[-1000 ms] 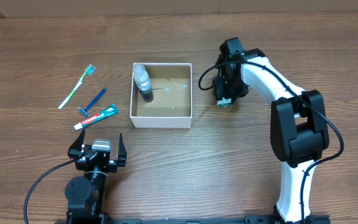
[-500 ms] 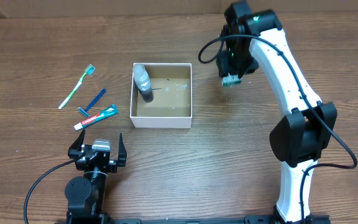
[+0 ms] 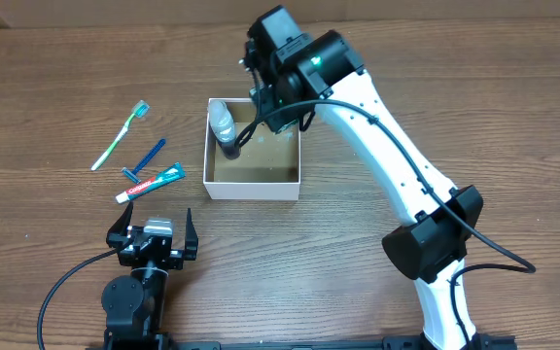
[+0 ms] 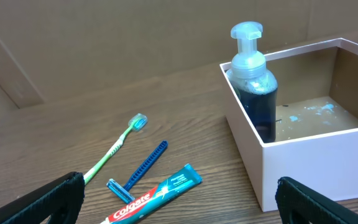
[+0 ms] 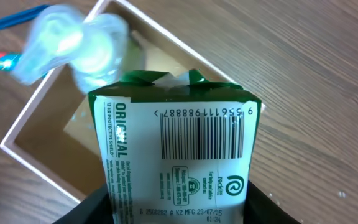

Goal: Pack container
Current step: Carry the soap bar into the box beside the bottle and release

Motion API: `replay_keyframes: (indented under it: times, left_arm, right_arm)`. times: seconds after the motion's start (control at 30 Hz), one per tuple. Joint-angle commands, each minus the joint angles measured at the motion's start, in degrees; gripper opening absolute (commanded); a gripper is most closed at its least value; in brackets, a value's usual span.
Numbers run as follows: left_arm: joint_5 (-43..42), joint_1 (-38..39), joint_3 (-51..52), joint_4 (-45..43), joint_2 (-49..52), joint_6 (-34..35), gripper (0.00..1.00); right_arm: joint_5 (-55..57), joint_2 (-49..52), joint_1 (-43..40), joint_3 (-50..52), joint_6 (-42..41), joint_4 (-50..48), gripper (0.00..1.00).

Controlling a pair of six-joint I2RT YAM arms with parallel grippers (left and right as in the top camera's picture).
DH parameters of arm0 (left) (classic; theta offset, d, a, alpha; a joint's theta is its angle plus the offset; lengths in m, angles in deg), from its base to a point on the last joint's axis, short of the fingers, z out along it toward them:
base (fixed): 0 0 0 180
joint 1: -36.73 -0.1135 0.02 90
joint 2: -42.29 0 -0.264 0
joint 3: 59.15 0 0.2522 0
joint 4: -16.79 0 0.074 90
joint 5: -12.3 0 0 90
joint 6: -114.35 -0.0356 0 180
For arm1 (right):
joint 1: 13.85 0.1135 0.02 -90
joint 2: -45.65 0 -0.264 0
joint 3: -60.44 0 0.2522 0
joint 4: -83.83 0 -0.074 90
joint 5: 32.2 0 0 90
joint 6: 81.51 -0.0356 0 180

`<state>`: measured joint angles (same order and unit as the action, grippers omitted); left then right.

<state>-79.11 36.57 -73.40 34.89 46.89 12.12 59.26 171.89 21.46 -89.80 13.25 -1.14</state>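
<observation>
Overhead: a square, shallow cardboard container [image 3: 251,188] with white walls and a speckled brown floor sits mid-table on the grained wooden table [image 3: 66,78]. A clear plastic pump bottle [image 3: 225,126] of dark liquid stands in its back left corner. The white right arm reaches over the container's back edge, and its wrist hides the fingers from above. Left of the container, well apart from it, lie a slim green-and-white toothbrush [image 3: 120,136], a blue plastic razor [image 3: 146,158] and a flat toothpaste tube [image 3: 151,182]. The left gripper [image 3: 154,233] rests near the front edge, spread wide and empty, with bare wood around it.

Left wrist: the bottle [image 4: 252,81] touches the container's near corner wall [image 4: 303,158]. Most of the floor beyond it is open.

Right wrist: the right gripper [image 5: 179,208] clamps a glossy green packet [image 5: 179,143] with a white barcode panel between its dark fingers, above the container's rim [image 5: 27,112]. The bottle's cap [image 5: 73,46] is blurred just beside the packet.
</observation>
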Motion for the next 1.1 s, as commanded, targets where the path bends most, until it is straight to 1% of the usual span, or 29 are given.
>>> replay_keyframes:
  times: [0.0,0.27,0.37,0.43,0.47,0.5,0.53,0.57,0.87,1.07]
  left_arm:
    - [0.3,-0.6,0.2,0.1,-0.4,-0.5,1.0]
    - [0.3,-0.6,0.2,0.1,-0.4,-0.5,1.0]
    - [0.3,-0.6,0.2,0.1,-0.4,-0.5,1.0]
    - [0.3,-0.6,0.2,0.1,-0.4,-0.5,1.0]
    - [0.3,-0.6,0.2,0.1,-0.4,-0.5,1.0]
    - [0.3,-0.6,0.2,0.1,-0.4,-0.5,1.0]
    - [0.3,-0.6,0.2,0.1,-0.4,-0.5,1.0]
    - [0.3,-0.6,0.2,0.1,-0.4,-0.5,1.0]
    - [0.3,-0.6,0.2,0.1,-0.4,-0.5,1.0]
    - [0.3,-0.6,0.2,0.1,-0.4,-0.5,1.0]
  right_arm:
    - [-4.0,2.3,-0.2,-0.5,7.0,-0.4,0.48]
    - [-14.1,5.0,-1.0,-0.4,17.0,-0.3,0.48]
    - [-14.9,6.5,-1.0,-0.3,20.1,-0.2,0.47]
    - [-14.9,7.2,-1.0,-0.3,21.6,-0.3,0.42]
    - [-14.9,7.5,-1.1,-0.3,22.2,-0.4,0.41]
    - [-14.8,8.1,-1.3,-0.3,22.4,-0.7,0.41]
    - [-14.8,8.3,-1.5,-0.3,22.4,-0.9,0.45]
    - [-14.8,9.1,-1.8,-0.3,22.4,-1.4,0.45]
    - [-18.1,13.9,-6.6,0.4,22.4,-5.6,0.45]
    - [-18.3,15.9,-6.7,0.4,22.8,-7.1,0.44]
